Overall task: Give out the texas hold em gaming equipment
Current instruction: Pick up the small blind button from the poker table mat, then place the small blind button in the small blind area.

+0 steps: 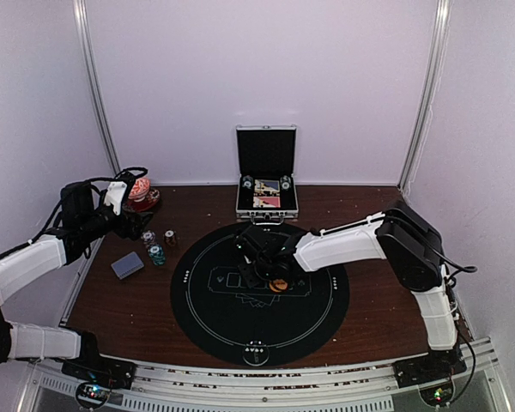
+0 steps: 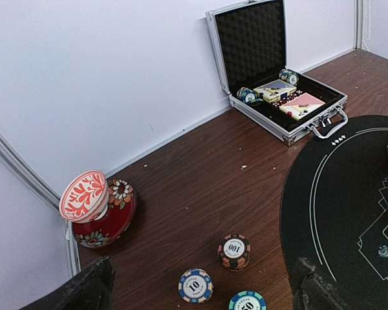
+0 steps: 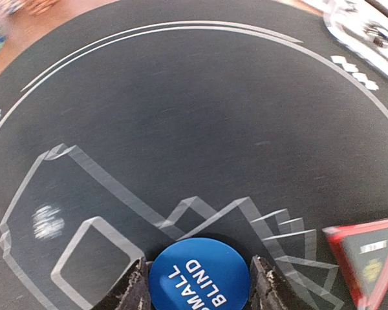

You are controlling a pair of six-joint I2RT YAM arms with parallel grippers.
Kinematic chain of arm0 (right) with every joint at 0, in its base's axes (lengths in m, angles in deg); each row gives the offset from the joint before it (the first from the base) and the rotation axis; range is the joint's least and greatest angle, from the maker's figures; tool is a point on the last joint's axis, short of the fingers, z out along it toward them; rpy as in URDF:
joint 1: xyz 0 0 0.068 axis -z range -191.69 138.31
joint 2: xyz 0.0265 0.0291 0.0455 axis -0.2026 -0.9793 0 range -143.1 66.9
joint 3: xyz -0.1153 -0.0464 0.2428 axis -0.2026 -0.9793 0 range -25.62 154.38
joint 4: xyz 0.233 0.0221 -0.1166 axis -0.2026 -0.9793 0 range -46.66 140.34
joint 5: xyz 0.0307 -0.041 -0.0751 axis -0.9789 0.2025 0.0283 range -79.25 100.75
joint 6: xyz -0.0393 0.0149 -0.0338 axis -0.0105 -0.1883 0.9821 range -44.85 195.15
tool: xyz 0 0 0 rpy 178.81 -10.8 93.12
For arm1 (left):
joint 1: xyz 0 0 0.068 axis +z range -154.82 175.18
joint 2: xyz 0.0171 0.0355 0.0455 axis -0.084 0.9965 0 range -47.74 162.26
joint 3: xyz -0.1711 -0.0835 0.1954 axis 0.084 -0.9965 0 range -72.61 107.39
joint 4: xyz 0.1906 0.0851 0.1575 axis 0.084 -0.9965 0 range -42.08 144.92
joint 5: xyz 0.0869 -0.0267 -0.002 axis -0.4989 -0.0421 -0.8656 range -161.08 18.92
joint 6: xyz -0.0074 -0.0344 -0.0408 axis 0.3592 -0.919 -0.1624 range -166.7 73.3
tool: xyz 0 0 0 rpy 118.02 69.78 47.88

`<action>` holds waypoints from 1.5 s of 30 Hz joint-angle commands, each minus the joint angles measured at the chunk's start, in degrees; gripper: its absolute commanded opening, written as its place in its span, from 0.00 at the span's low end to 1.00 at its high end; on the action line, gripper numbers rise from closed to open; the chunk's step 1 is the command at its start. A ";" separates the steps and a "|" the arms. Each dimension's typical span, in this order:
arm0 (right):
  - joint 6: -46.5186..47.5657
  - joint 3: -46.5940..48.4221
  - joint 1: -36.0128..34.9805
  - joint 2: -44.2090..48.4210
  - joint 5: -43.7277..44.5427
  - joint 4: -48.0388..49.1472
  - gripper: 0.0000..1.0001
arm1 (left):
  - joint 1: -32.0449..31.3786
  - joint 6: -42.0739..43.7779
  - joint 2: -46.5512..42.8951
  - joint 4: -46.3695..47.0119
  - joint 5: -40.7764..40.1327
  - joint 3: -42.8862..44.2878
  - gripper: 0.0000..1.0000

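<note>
Top view: three chip stacks (image 1: 157,255) and a card deck (image 1: 127,265) sit on the worktop (image 1: 373,330), left of the mat (image 1: 206,319). The case (image 1: 267,193) holds more chips and cards.
Left wrist: left hand (image 2: 202,287) wide open, empty, above the chip stacks.
Right wrist: right hand (image 3: 199,287) half closed, clamping the blue button disc (image 3: 199,271) at mat centre.
Judged early; most pieces undealt.

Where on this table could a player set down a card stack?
Bare: wood between vase and case; near half of the mat. Crowded: chip stacks and deck left of it; right gripper at the blue disc mid-mat.
</note>
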 commanded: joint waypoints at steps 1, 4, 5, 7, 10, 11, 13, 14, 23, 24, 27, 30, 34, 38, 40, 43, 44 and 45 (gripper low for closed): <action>2.02 2.26 -2.19 0.12 -2.04 0.07 0.50 | 0.32 -0.62 0.13 2.56 0.40 -0.58 0.98; 2.91 4.27 -3.39 -0.79 -3.89 0.30 0.50 | 0.33 -0.71 0.22 2.67 0.16 -0.58 0.98; 3.05 5.25 -3.79 -1.34 -4.42 0.16 0.50 | 0.31 -0.86 0.22 2.86 -0.12 -0.65 0.98; 3.39 7.58 -4.84 -2.70 -5.33 -0.34 0.50 | 0.36 -1.39 0.22 3.42 -1.26 -0.75 0.98; 3.60 12.54 -5.92 -5.17 -6.38 -1.25 0.50 | 0.32 -1.82 0.13 4.05 -3.27 -0.84 0.98; 3.65 14.45 -6.20 -6.29 -6.70 -1.68 0.51 | 0.34 -1.98 0.13 4.26 -3.66 -0.89 0.98; 3.75 18.31 -6.71 -8.50 -7.21 -2.72 0.50 | 0.30 -2.19 0.00 4.64 -4.52 -1.01 0.98; 3.84 20.31 -6.94 -9.72 -7.32 -3.13 0.50 | 0.27 -2.32 -0.04 4.80 -5.00 -1.06 0.98; 4.14 33.09 -7.54 -18.36 -9.54 -3.45 0.50 | 0.33 -2.79 -1.01 5.93 -6.27 -1.63 0.98; 4.14 33.41 -7.59 -18.81 -9.78 -2.96 0.51 | 0.28 -2.74 -1.01 5.97 -6.29 -1.68 0.98; 4.22 33.47 -7.58 -19.83 -10.20 -0.91 0.51 | 0.34 -2.75 -0.95 6.14 -6.31 -1.72 0.98; 4.14 34.38 -7.57 -21.19 -10.31 0.64 0.51 | 0.33 -2.76 -0.84 6.15 -6.31 -1.72 0.98; 4.05 37.09 -7.66 -23.65 -10.55 2.42 0.51 | 0.29 -2.73 -1.00 6.15 -6.40 -1.68 0.98; 4.05 39.27 -7.66 -25.71 -9.71 4.01 0.52 | 0.35 -2.76 -1.01 6.24 -6.23 -1.81 0.98; 4.05 39.86 -7.70 -26.56 -8.95 4.81 0.52 | 0.31 -2.73 -0.92 6.24 -6.14 -1.81 0.98; 4.14 40.19 -7.69 -27.45 -8.01 5.58 0.53 | 0.33 -2.73 -0.91 6.24 -6.03 -1.81 0.98; 4.33 40.32 -7.66 -27.72 -7.90 5.71 0.52 | 0.28 -2.73 -0.92 6.24 -6.05 -1.81 0.98; 4.40 40.45 -7.66 -27.95 -7.85 5.72 0.53 | 0.28 -2.77 -0.93 6.25 -5.93 -1.85 0.98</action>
